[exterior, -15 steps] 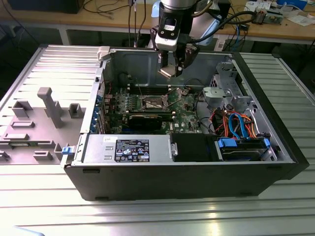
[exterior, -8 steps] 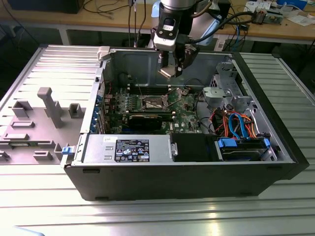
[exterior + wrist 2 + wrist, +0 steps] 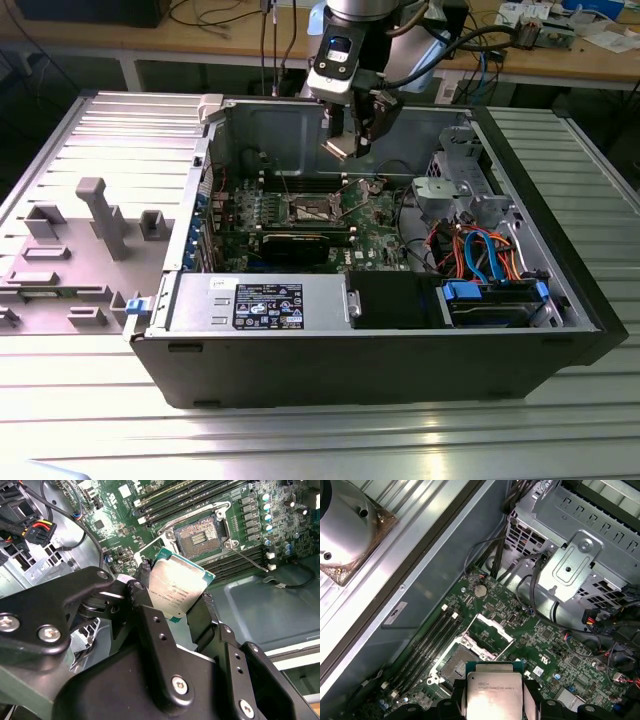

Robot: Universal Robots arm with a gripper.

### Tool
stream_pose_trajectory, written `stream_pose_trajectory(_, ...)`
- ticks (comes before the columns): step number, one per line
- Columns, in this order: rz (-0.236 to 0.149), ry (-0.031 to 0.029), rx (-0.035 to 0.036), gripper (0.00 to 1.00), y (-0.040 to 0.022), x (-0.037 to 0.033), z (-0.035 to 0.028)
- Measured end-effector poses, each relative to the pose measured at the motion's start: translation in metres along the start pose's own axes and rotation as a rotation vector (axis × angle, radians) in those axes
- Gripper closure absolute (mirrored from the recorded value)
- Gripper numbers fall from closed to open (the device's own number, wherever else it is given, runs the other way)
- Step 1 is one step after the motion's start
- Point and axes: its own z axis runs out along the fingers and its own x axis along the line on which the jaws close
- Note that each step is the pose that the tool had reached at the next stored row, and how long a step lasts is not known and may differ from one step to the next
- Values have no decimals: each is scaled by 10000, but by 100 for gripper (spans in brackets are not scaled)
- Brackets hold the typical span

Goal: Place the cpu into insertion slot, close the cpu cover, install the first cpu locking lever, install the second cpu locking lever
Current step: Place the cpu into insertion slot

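**Cpu held over open socket**

The claw (image 3: 352,143) hangs inside the open computer case (image 3: 350,375), which sits on the ribbed metal counter (image 3: 90,420). Its fingers (image 3: 141,582) pinch the cpu (image 3: 177,585) by two opposite edges, with the metal face turned toward both wrist views. The chip is up off the green board. The insertion slot (image 3: 454,666) lies bare just beneath it, its dark centre showing. The cpu cover (image 3: 490,629) stands swung up beside the slot.

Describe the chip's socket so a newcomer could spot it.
Inside the open computer case lies a green circuit board. Near its middle sits the socket, beside long black memory slots. Unlike them, it is square, with a dark centre and silvery rim.
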Motion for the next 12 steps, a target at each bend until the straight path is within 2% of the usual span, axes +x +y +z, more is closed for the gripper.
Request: stream_pose_trajectory(12, 5, -1, 0, 46, 0, 0, 0)
